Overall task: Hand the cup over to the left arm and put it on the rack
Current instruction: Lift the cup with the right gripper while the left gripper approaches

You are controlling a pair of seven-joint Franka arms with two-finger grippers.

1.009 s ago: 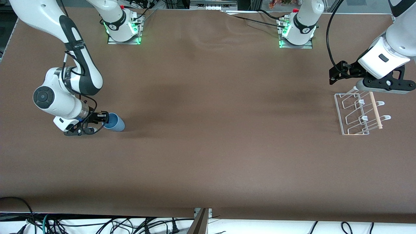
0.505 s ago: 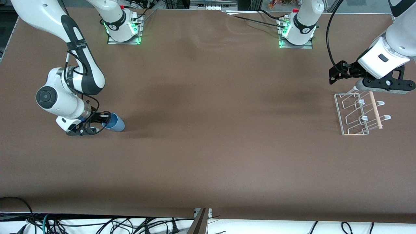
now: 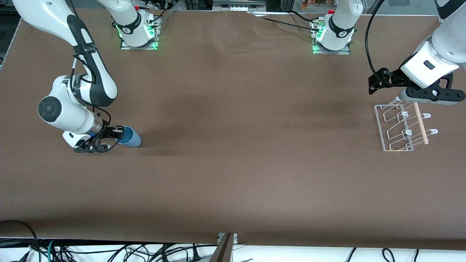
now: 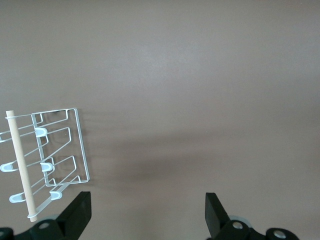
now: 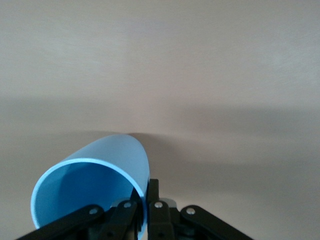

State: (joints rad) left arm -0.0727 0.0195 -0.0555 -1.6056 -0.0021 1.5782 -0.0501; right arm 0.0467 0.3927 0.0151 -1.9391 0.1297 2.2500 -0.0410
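Observation:
The light-blue cup (image 3: 131, 138) stands upright on the brown table at the right arm's end, its open mouth toward my right gripper (image 3: 118, 134). In the right wrist view the right gripper (image 5: 146, 199) is shut on the cup's (image 5: 100, 172) rim wall, one finger inside the mouth and one outside. The clear and white wire rack (image 3: 399, 127) with its wooden dowel stands at the left arm's end. My left gripper (image 3: 428, 99) hangs over the table just beside the rack's edge that faces the robots' bases. In the left wrist view the left gripper (image 4: 147, 204) is open and empty, with the rack (image 4: 55, 155) beside it.
The brown table cover (image 3: 240, 145) stretches bare between the cup and the rack. Both arm bases (image 3: 138, 32) stand along the edge farthest from the front camera. Cables hang below the table's front edge (image 3: 109, 251).
The right gripper's fingers have closed onto the cup's rim, and the cup has shifted slightly toward the left arm's end. The left arm has not moved.

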